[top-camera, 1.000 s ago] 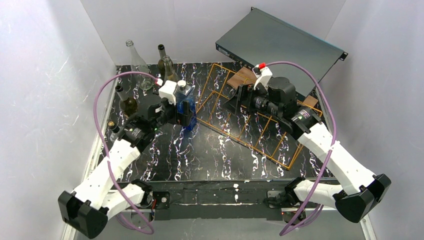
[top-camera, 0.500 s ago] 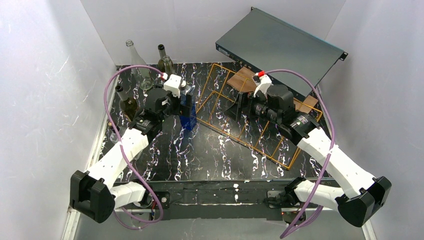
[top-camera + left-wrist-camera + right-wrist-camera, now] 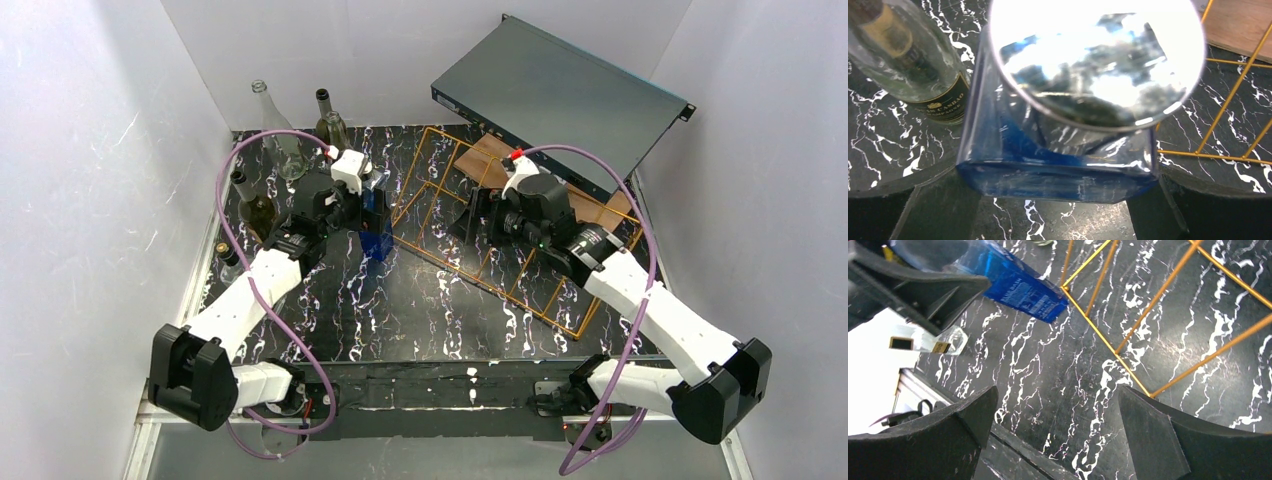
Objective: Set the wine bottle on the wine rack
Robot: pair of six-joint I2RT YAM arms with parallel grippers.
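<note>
The wine bottle [image 3: 376, 235] is a square blue glass bottle with a round silver cap, upright on the black marble table just left of the wine rack [image 3: 480, 280]. My left gripper [image 3: 368, 210] is shut on it. In the left wrist view both fingers press the sides of the bottle [image 3: 1058, 170], with the left gripper [image 3: 1058, 200] around its shoulder. The wine rack is an orange-gold wire frame standing on the table. My right gripper [image 3: 476, 213] hovers over the rack's left slots, open and empty [image 3: 1058, 425]. The right wrist view shows the bottle [image 3: 1018, 287] and rack wires [image 3: 1098, 331].
Several other glass bottles stand at the back left, among them a clear one [image 3: 268, 115], a dark one [image 3: 330, 125] and a labelled one [image 3: 913, 65] beside the blue bottle. A brown wooden board [image 3: 490, 155] lies under the rack's far end. A black flat metal box [image 3: 560, 90] leans at the back right.
My left arm has swung its elbow inward and its wrist has shifted a little to the right at the blue bottle. My right gripper has moved slightly left over the rack. The bottle stays about where it was.
</note>
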